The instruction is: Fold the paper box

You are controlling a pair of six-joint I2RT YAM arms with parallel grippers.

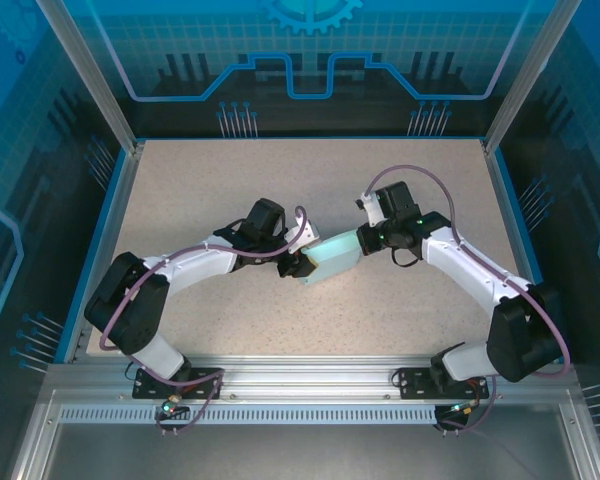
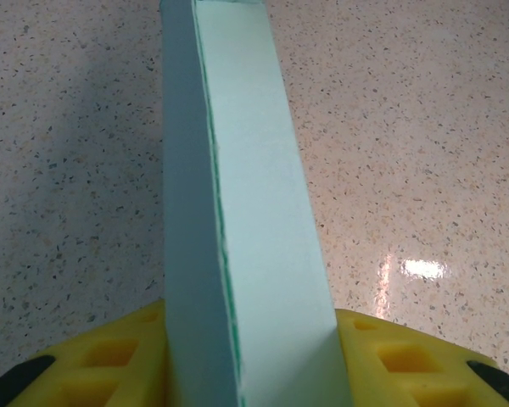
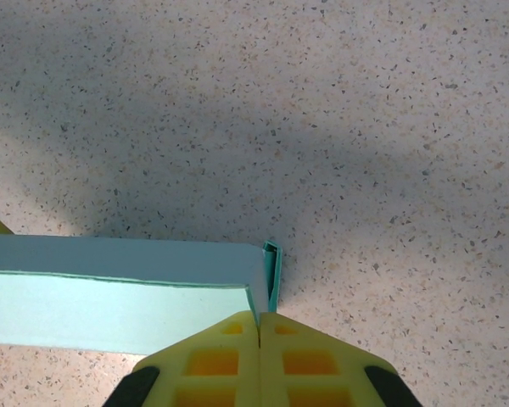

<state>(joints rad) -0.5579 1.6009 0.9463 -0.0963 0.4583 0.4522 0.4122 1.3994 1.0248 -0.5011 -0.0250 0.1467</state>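
Paper box (image 1: pixel 332 258) stretches lengthwise from left pincer (image 1: pixel 305 266) to right pincer (image 1: pixel 362 240).

Speckled beige tabletop (image 1: pixel 230 190) w/ thin blue border (image 1: pixel 300 139) at far + side edges. Alu posts (image 1: pixel 88 75) stand at far corners, slanting outward in top view. Alu rail (image 1: pixel 300 385) runs along near edge. Blue backdrop panel (image 1: pixel 310 60) behind, w/ gear graphic (image 1: pixel 310 12) + circuit-style lines. Glare patch (image 2: pixel 416 270) on tabletop, left wrist view.
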